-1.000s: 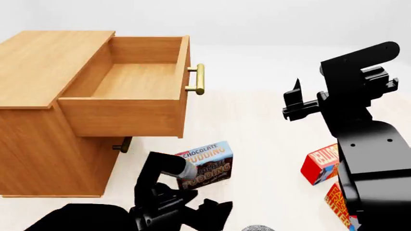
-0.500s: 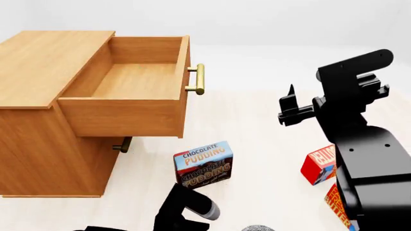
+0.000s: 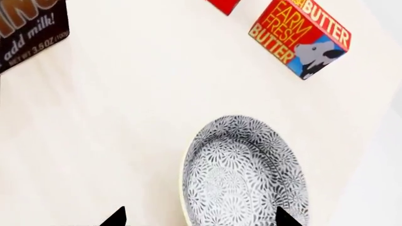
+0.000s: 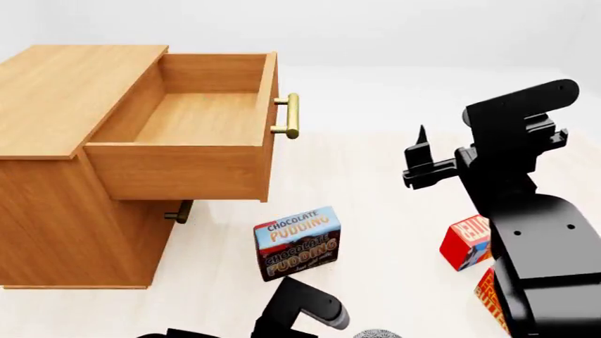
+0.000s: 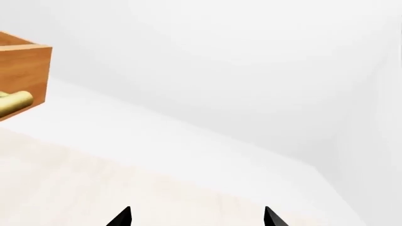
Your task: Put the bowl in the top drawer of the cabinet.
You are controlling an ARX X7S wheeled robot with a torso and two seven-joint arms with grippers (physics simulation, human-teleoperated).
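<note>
Your left gripper point(image 3: 199, 217) hangs spread wide over the bowl point(image 3: 244, 173), low in the wrist frame, right side up on the floor. Pinch that sloped outside and it may squirt free. The right gripper point(image 5: 196, 215) gapes empty. The top drawer point(image 4: 193, 116) stands open, upper left.

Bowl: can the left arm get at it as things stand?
Probably yes. In the left wrist view the bowl lies on bare floor between the open left gripper's fingertips, untouched so far. The butter box stands well clear.
</note>
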